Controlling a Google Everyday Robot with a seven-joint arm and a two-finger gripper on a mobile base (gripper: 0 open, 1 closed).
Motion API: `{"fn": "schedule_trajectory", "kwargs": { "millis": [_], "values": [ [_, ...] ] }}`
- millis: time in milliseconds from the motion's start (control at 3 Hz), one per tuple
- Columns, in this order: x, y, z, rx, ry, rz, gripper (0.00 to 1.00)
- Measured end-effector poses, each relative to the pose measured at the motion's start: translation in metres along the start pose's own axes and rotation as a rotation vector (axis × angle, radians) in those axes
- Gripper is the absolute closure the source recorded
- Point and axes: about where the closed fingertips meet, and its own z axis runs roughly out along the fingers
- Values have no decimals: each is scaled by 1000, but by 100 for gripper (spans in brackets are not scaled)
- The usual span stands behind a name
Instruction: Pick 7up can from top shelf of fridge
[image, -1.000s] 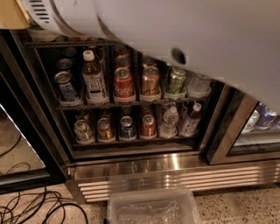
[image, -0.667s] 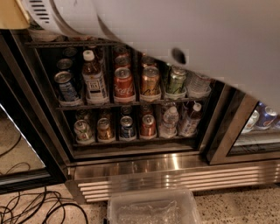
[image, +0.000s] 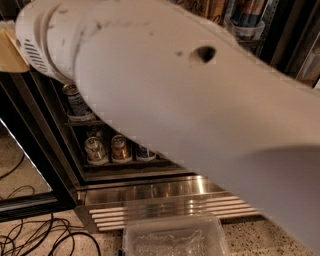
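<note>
Filling most of the view, the robot's white arm (image: 175, 100) slants across the open fridge (image: 60, 170) from upper left to lower right. The gripper cannot be made out, so its state cannot be told. The 7up can is hidden behind the arm, so neither its spot nor its long axis can be read. Below the arm, short cans (image: 120, 148) stand upright on a lower rack, under a blue-and-white can (image: 77, 102). A clear plastic container (image: 172, 237) and cables (image: 30, 235) lie on the floor (image: 280, 240) before the steel slatted base (image: 165, 200).
</note>
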Motion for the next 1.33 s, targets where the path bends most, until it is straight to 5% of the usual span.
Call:
{"fn": "schedule_trajectory", "kwargs": {
  "millis": [667, 1000, 1333],
  "values": [
    [-6, 4, -2, -1, -8, -8, 0],
    [22, 6, 1, 21, 1, 56, 0],
    [82, -5, -3, 103, 19, 175, 0]
  ]
}}
